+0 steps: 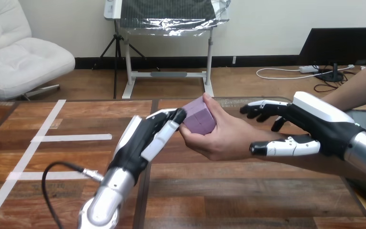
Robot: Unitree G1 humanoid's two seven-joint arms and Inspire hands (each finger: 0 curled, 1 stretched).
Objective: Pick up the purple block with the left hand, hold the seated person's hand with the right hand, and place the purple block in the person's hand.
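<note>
The purple block (199, 116) lies in the person's hand (224, 138) above the table's middle, with the person's thumb over its top. My left hand (145, 140) reaches in from the lower left. Its fingers are straight and their tips touch the block's left face. My right hand (321, 125) comes in from the right and brackets the person's wrist (267, 160). Its thumb (286, 147) lies along the near side and its lightly curled fingers (262, 109) reach over the far side without holding the wrist.
The wooden table (248, 200) carries white tape lines (71, 138) at the left. A black cable (52, 191) loops beside my left forearm. The person's forearm runs off to the right edge.
</note>
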